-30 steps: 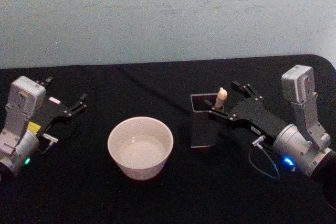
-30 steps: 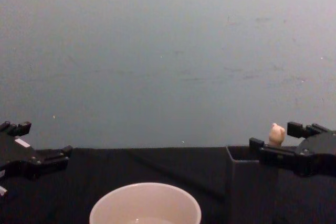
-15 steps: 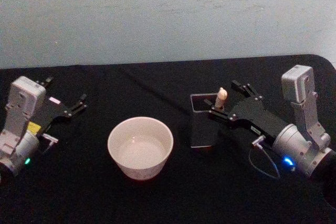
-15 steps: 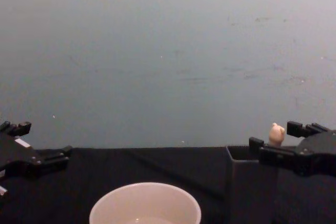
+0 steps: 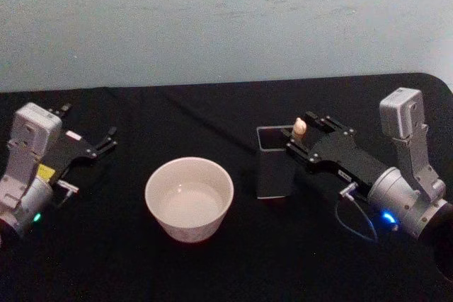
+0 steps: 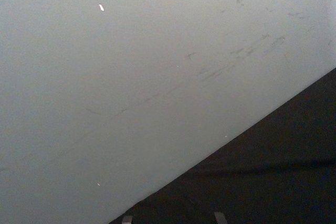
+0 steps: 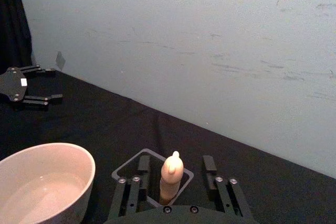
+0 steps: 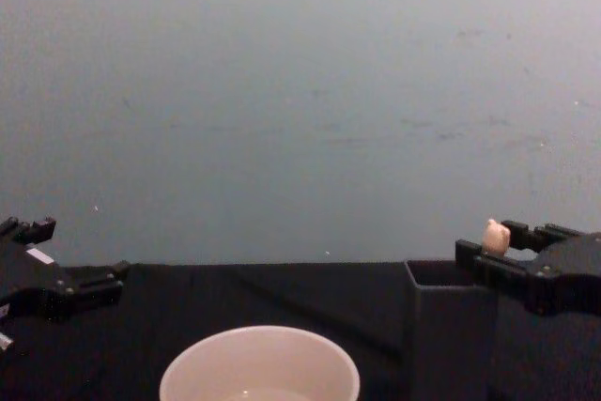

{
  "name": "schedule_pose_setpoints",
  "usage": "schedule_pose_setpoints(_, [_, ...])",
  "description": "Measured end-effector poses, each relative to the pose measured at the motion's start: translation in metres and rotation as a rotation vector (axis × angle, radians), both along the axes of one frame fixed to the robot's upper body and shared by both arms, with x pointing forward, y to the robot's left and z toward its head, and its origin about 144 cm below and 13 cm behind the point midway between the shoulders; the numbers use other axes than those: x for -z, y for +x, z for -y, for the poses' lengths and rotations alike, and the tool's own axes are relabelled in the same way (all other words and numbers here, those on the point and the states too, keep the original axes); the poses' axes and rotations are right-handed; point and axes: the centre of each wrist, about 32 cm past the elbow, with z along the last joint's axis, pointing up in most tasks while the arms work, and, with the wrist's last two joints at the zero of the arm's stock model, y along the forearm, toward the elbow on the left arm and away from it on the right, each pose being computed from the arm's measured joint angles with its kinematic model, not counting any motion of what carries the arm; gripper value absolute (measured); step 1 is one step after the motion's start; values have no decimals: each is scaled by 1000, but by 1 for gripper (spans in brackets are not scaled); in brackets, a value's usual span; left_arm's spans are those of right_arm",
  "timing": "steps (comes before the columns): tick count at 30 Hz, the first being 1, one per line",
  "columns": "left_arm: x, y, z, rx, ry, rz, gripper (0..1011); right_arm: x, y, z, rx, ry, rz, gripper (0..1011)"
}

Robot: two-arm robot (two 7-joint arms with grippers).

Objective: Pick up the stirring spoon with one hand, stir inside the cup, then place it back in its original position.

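Right gripper [image 5: 304, 134] at the holder, its fingers [image 7: 140, 174] set one on each side of the cream handle of the stirring spoon [image 5: 299, 127]; a gap showed between each finger and the handle, so the jaws were open and nothing was gripped. The spoon stood upright in the dark grey square holder [image 5: 272, 175], only its knobby top rising above the rim, the neck and bowl hidden inside. The cup [image 5: 185, 230] sat on the black table [image 5: 212, 114] just beside the holder, toward the robot's left, with what looked like a little liquid in it and nothing standing in it. The left gripper [image 5: 88, 119] lay parked at the far left of the table, its jaws spread, well apart from the cup. Progress, as judged: the approach was complete and the grasp was about to be made; closing on the handle, lifting, stirring in the cup and returning the spoon to the holder all remained
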Motion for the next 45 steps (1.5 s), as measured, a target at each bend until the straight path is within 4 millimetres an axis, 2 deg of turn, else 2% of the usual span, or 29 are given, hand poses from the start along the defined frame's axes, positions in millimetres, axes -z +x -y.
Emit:
schedule_pose_setpoints(7, [0, 0, 0, 0, 0, 0, 1001, 0, 0, 0, 0, 0, 0, 417])
schedule_pose_setpoints(8, [0, 0, 0, 0, 0, 0, 1001, 0, 0, 0, 0, 0, 0, 417])
schedule_pose_setpoints(10, [0, 0, 0, 0, 0, 0, 1001, 0, 0, 0, 0, 0, 0, 314])
schedule_pose_setpoints(13, [0, 0, 0, 0, 0, 0, 1001, 0, 0, 0, 0, 0, 0, 225])
schedule_pose_setpoints(35, [0, 0, 0, 0, 0, 0, 1001, -2, 2, 1, -14, 6, 2, 214])
schedule_pose_setpoints(45, [0, 0, 0, 0, 0, 0, 1001, -17, 2, 5, -25, 59, 7, 214])
